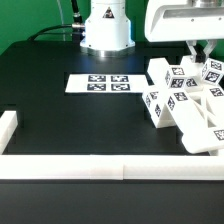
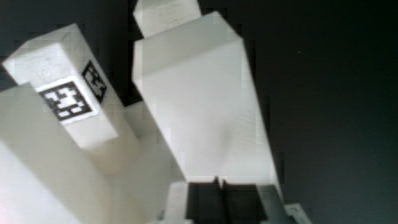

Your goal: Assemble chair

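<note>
Gripper point(image 2: 221, 196): fingers closed on nothing, a white chair bar point(image 2: 199, 95) in view; tagged block point(image 2: 71, 95) just beside; remaining chair parts point(image 1: 185, 100) piled together.

The exterior view is evenly and brightly lit from above. The white parts point(image 1: 185, 100) toward 3 o'clock are nearly overexposed, so their edges merge. The black counter point(image 1: 60, 120) is rendered matte, with no strong glare, and only short soft shadows are seen beside the parts. Both views are coarse and low in resolution. In the wrist view, the bar point(image 2: 205, 110) is soft and blurred, while the tag point(image 2: 71, 100) is readable.
</note>
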